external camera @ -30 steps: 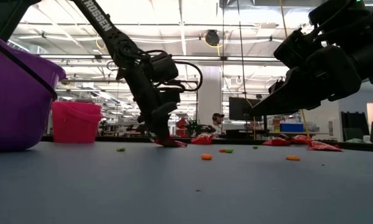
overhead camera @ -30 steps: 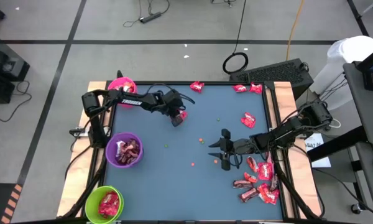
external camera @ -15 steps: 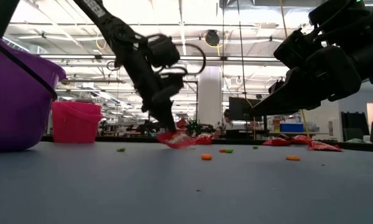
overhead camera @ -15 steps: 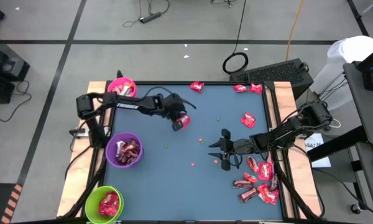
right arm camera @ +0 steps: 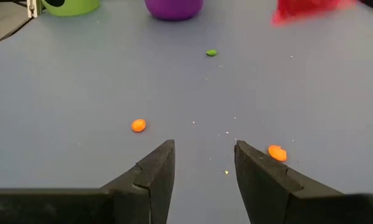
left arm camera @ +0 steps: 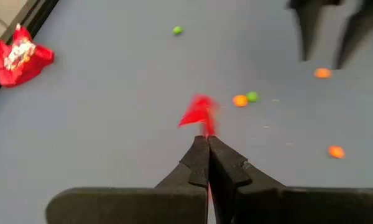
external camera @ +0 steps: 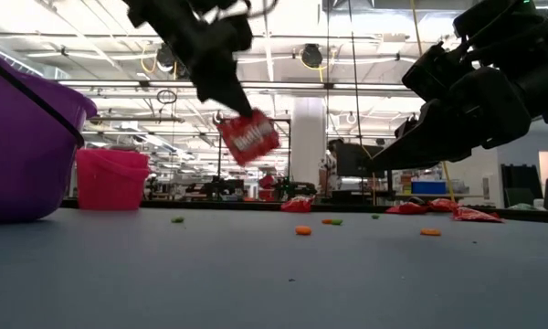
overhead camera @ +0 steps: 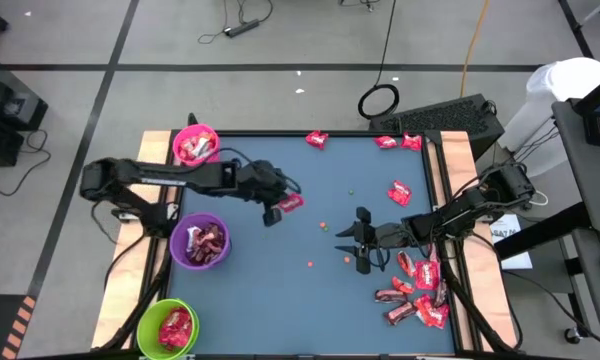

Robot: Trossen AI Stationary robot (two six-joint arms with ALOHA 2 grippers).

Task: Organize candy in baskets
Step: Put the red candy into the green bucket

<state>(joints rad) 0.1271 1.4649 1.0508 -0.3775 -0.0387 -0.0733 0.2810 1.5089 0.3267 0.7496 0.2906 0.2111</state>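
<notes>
Left gripper (overhead camera: 276, 211) clenched on red candy (overhead camera: 290, 203), lifted clear of table (overhead camera: 310, 300) — carry step. Next: swing over green basket, release. Right gripper (overhead camera: 350, 236) waits, fingers apart, empty.

Red candy (overhead camera: 291, 202) held midair center-left; more candy (overhead camera: 417, 295) piled lower right; pink (overhead camera: 194, 145), purple (overhead camera: 202, 241), green (overhead camera: 169, 327) baskets along left edge.
</notes>
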